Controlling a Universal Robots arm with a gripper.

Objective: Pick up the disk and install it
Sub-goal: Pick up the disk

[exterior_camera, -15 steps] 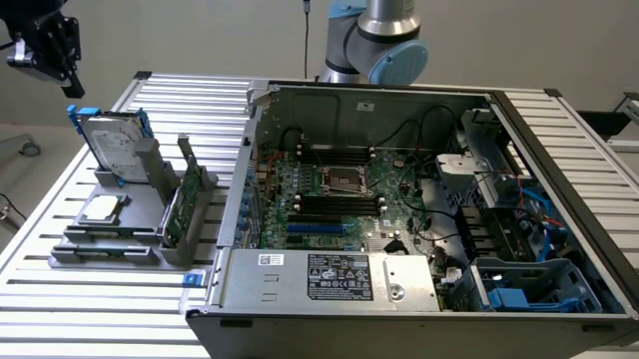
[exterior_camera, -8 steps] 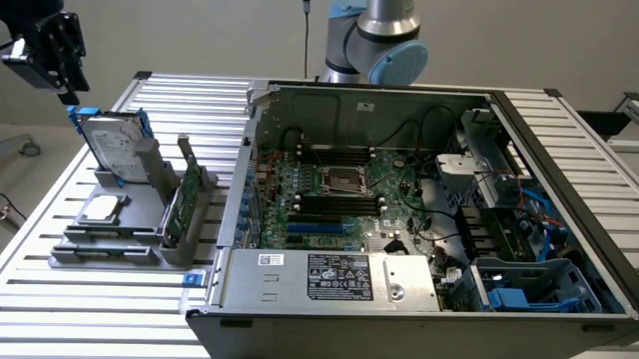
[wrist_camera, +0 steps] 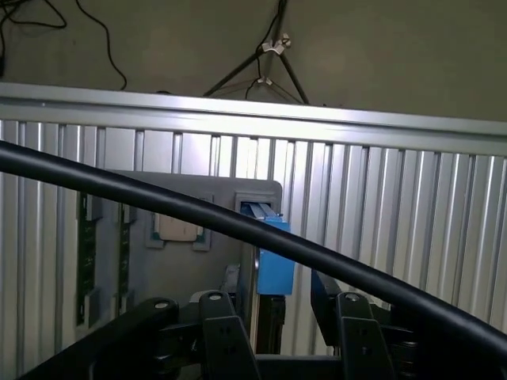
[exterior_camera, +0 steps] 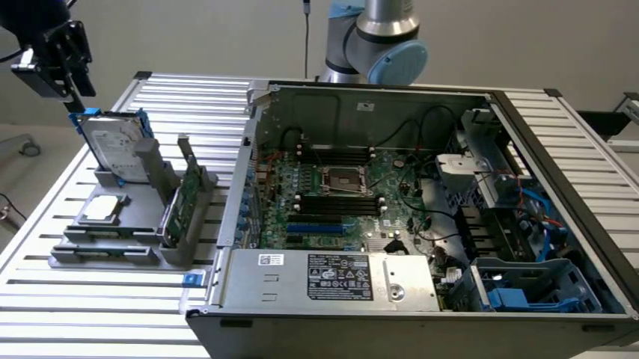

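On the ribbed aluminium table [exterior_camera: 40,288], the silver-grey, blue-railed rectangular hard disk [exterior_camera: 112,146] stands steeply on end in a grey rack [exterior_camera: 110,253], just below the black gripper [exterior_camera: 73,91], whose jaws are spread open.

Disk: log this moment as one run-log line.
disk: upright in grey holder, not lifted | gripper: open, just above disk's top edge | grip: none yet | install: not done
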